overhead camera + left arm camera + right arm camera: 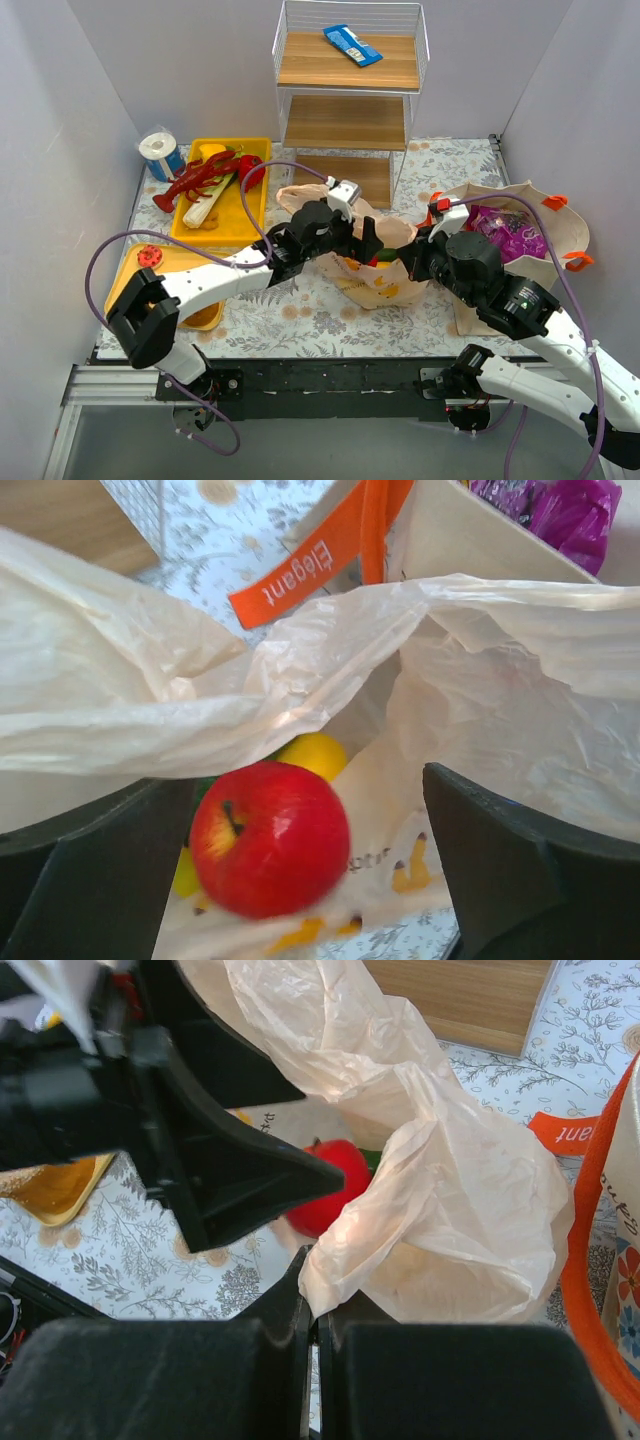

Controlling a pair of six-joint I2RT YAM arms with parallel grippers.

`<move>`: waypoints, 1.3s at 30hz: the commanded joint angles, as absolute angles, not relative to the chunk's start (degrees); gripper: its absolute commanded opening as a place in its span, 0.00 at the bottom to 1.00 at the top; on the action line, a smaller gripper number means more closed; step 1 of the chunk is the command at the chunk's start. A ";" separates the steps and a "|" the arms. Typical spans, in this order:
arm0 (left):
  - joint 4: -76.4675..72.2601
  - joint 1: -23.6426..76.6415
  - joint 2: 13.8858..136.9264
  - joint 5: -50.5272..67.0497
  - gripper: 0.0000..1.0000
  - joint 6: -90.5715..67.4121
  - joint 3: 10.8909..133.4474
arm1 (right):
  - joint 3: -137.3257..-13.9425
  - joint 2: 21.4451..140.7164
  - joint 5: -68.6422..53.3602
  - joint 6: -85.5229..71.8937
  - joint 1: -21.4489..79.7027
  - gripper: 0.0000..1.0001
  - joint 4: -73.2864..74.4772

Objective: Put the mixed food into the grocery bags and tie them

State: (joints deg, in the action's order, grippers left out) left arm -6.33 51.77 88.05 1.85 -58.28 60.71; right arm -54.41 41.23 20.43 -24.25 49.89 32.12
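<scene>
**Apple in the peach bag, left jaws wide around it**

Your left gripper (305, 785) stands wide open at the mouth of the peach plastic bag (375, 285), which sits mid-table (300, 320), nearer the front edge than the back. In the left wrist view a red apple (268, 838) lies inside the bag between the two dark fingers (100, 880), touching neither. Behind it sits a yellow item (315, 752), perhaps a lemon, though the film hides most of it.

Your right gripper (312, 1310) is closed tight, its fingers pinching the thin film at the right side of the bag's rim. From that wrist you see the apple past the left arm's finger, deep under the crumpled plastic.

The beige tote (560, 225) stands by the right edge of the table, just beside the plastic bag, with a purple snack packet (510, 235) inside. One orange handle (320, 570) hangs toward the plastic bag.

At the back left, a yellow tray (235, 228) holds a toy lobster (195, 178) and a leek (210, 200), and a paper roll (160, 150) stands in the back left corner. A wire shelf (345, 110) stands at the back edge, with a blue packet (352, 45) on its top board.
</scene>
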 commanded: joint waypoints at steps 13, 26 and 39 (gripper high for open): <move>22.67 31.12 68.56 -9.86 0.98 -62.04 67.07 | -55.55 42.97 21.27 -23.56 49.75 0.01 31.11; 16.10 28.92 65.57 6.13 0.68 -67.94 57.40 | -55.46 43.42 21.00 -22.86 49.75 0.01 31.11; 5.88 28.83 48.70 -3.60 0.00 -53.45 61.08 | -86.73 63.44 21.01 -8.45 49.75 0.01 29.98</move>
State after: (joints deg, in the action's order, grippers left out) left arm 9.15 29.08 53.04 0.67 -60.29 57.08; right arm -75.66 59.79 21.82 -14.61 49.89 34.35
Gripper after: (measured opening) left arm 0.014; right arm 0.029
